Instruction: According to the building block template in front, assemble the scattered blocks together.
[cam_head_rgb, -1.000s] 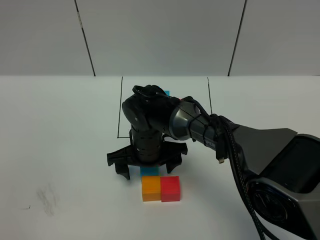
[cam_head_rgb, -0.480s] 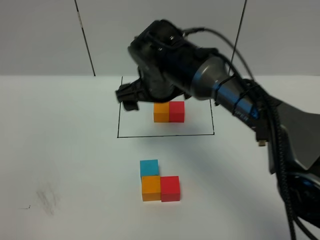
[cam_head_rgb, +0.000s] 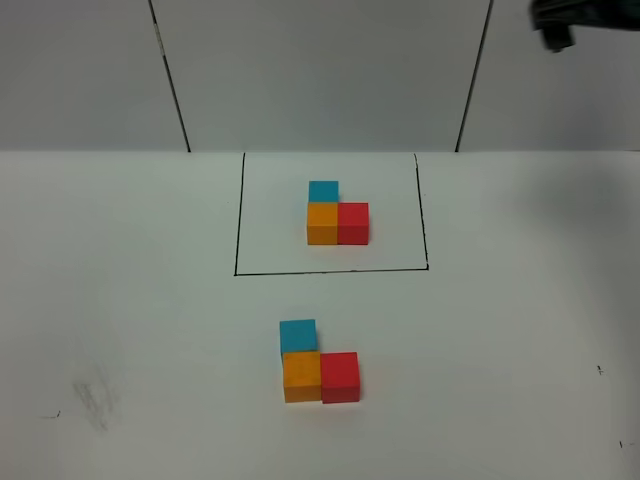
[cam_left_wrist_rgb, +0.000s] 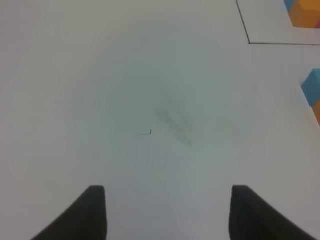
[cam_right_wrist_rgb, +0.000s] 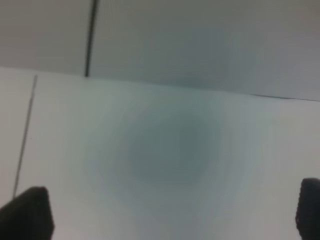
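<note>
On the left of the white counter (cam_head_rgb: 120, 300) a faint grey smudge (cam_head_rgb: 95, 395) is seen, and the same smudge is shown in the left wrist view beyond the left end effector (cam_left_wrist_rgb: 167, 212), whose two dark fingertips are held wide apart with nothing between them. Toward the middle, near the front edge, the scattered blocks are found gathered into an L: the light blue cube (cam_head_rgb: 298, 336) is set behind and touching the orange cube (cam_head_rgb: 301, 376), and the red cube (cam_head_rgb: 340, 377) is set touching the orange cube's right side. Farther back, the building block template (cam_head_rgb: 337, 223) is laid out in the same L of blue, orange and red, enclosed by a thin black rectangle (cam_head_rgb: 330, 270); the two groups are kept well apart. At the top right corner of the high view only a dark fragment of the right arm (cam_head_rgb: 565, 18) is seen. In the right wrist view the right end effector (cam_right_wrist_rgb: 170, 215) is shown with its fingertips spread to the frame's edges, empty, over bare counter.
</note>
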